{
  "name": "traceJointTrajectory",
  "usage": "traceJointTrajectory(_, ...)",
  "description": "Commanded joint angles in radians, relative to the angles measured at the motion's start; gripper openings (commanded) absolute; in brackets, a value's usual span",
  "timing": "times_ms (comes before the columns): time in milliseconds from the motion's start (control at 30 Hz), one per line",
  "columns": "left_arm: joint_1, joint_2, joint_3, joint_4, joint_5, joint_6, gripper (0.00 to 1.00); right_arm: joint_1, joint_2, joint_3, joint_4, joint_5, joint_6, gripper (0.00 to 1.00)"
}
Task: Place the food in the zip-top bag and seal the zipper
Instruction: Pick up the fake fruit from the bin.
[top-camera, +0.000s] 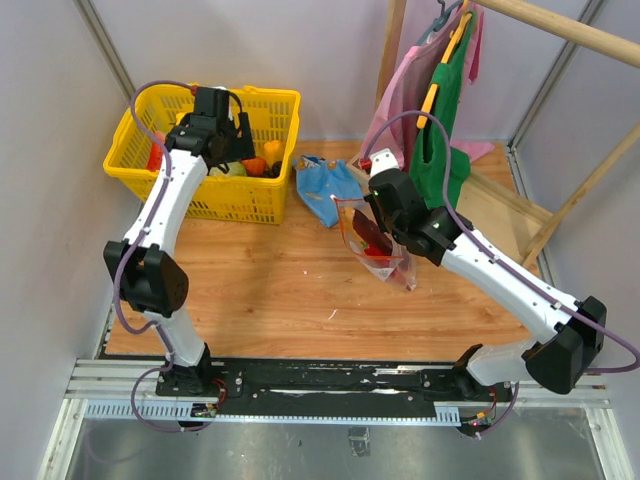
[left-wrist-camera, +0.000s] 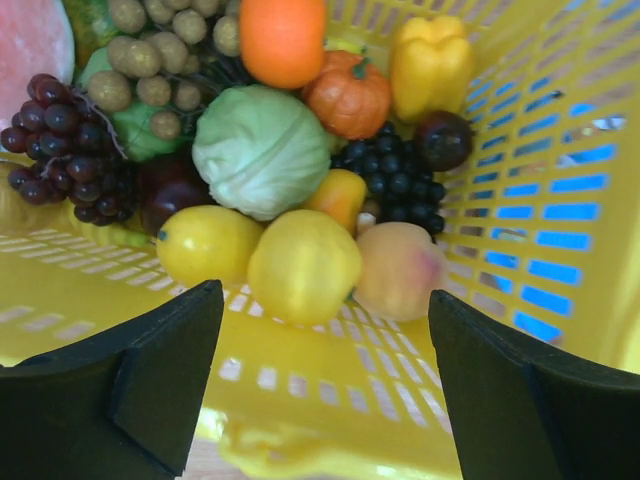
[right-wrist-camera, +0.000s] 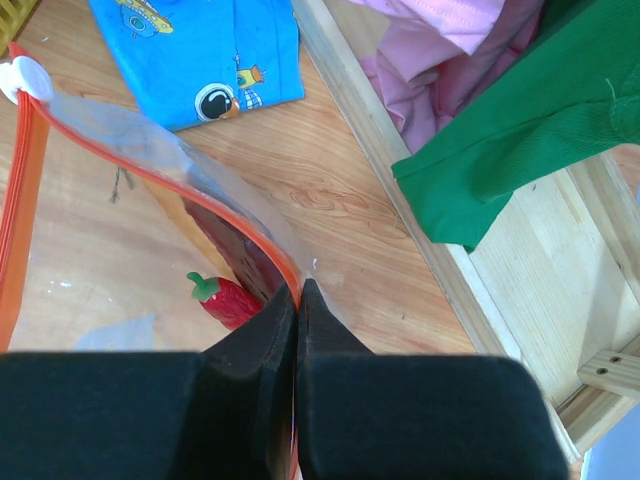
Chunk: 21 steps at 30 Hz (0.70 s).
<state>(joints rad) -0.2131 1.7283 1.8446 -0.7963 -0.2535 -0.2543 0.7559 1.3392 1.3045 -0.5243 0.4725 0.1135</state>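
Though begun, mostly ahead: pinches clear plastic zip-top bag (top-camera: 385, 250) by its open red-orange zipper strip (right-wrist-camera: 22, 220) in clenched right gripper (right-wrist-camera: 297, 292) above wooden tabletop (top-camera: 270, 290), long dark red slice (right-wrist-camera: 235, 250) seemingly inside; poises spread, empty left gripper (left-wrist-camera: 325, 300) over yellow lemon (left-wrist-camera: 205, 243) and orange-pink peach (left-wrist-camera: 400, 270) in yellow mesh basket (left-wrist-camera: 560, 250)

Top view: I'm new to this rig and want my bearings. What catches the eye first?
The yellow basket at far left, heaped with toy fruit, with the left gripper open over it. At centre right, the right gripper is shut on the zipper edge of the clear zip-top bag, red pieces showing inside.
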Motion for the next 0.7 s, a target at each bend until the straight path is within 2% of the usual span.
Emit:
traceJointTrajectory(0, 0.050, 0.090, 0.066, -0.036, 0.048, 0.035, 0.88, -0.016, 0.000, -0.017, 0.020, 0.006, 0.010, 0.01)
traceJointTrajectory(367, 0.095, 0.273, 0.129, -0.122, 0.099, 0.082, 0.95, -0.016, 0.002, -0.024, 0.020, 0.019, 0.011, 0.01)
traceJointTrajectory(667, 0.098, 0.363, 0.104, -0.164, 0.126, 0.106, 0.97, -0.015, 0.017, -0.026, 0.020, 0.018, 0.014, 0.01)
